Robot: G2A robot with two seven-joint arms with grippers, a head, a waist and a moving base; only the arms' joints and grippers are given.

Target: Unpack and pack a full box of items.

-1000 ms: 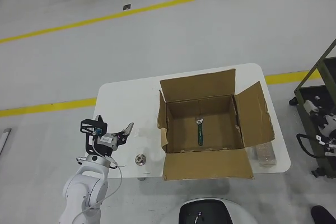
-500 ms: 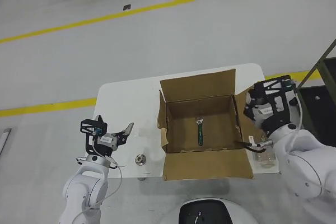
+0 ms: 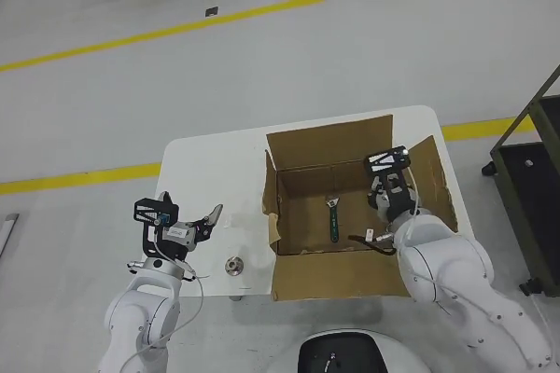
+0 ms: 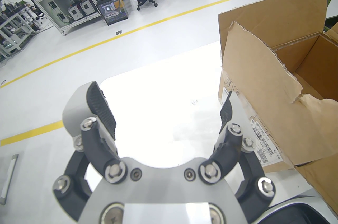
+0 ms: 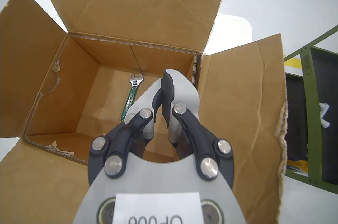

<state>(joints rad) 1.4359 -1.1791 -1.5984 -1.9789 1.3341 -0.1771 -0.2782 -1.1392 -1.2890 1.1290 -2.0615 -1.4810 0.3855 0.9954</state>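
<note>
Moved: your right arm has come in from beyond the box's right flap and now hangs over the opening. A second ago it was not over the worktop at all. Your left arm, the box and the wrench lie as they did.
Right end effector point(image 5: 167, 82): pads pressed together with nothing between them. It is poised above the box interior on the right-hand side and points nearly level toward the far side of the box.
Left end effector point(image 4: 163, 106): fingers spread wide and empty. It is parked over the bare worktop point(image 3: 215, 177) to the left of the box, likely kept there so the opening stays free for your other arm.
Wrench point(image 5: 132, 95): green handle, jaw end toward the far wall. It lies flat on the box floor near the middle, apart from the walls, and no other item shows inside.
Box point(image 3: 345, 275): all four flaps are folded outward, which gives you a straight drop from above. The left flap is torn along its edge.
Small round item point(image 3: 233, 266): sits on the worktop near the front edge, between your left arm and the box.
Step, as judged: unpacking looks nearly finished, with the wrench the last piece to lift out.
Next: you would need to part the right pads before going down, then line them across the handle.
Risk: a flat handle on cardboard gives little room under it, so the pads may scrape the floor or push the wrench aside.
</note>
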